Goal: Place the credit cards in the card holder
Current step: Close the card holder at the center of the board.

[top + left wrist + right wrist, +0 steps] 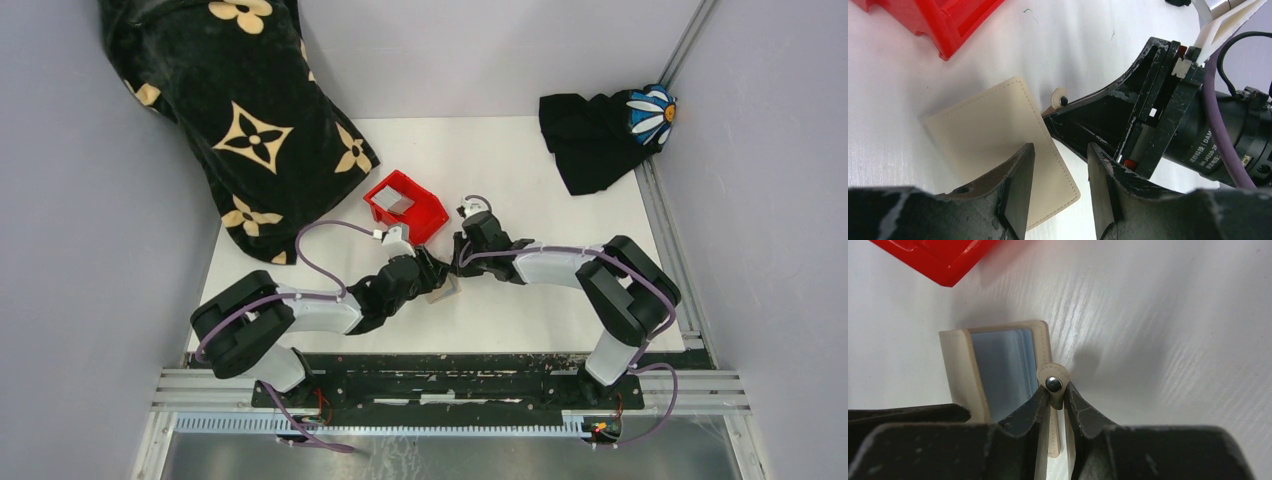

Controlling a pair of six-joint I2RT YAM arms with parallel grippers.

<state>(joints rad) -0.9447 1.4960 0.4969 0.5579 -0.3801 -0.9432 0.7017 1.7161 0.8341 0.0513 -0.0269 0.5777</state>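
The tan card holder (960,365) stands partly open on the white table. Pale blue-grey plastic sleeves (1003,367) show layered inside it. My right gripper (1058,396) is shut on the holder's snap tab (1053,382), pinching it just below the metal stud. In the left wrist view the holder's stitched outer cover (988,130) faces the camera, and my left gripper (1059,165) hovers open over its lower corner, pinching nothing. From above, both grippers meet over the holder (441,290) at mid-table.
A red plastic bin (405,205) sits just beyond the grippers, also at the top left of the left wrist view (948,25). A black flower-patterned cloth (250,120) hangs at the back left. A dark garment with a daisy (600,135) lies at the back right.
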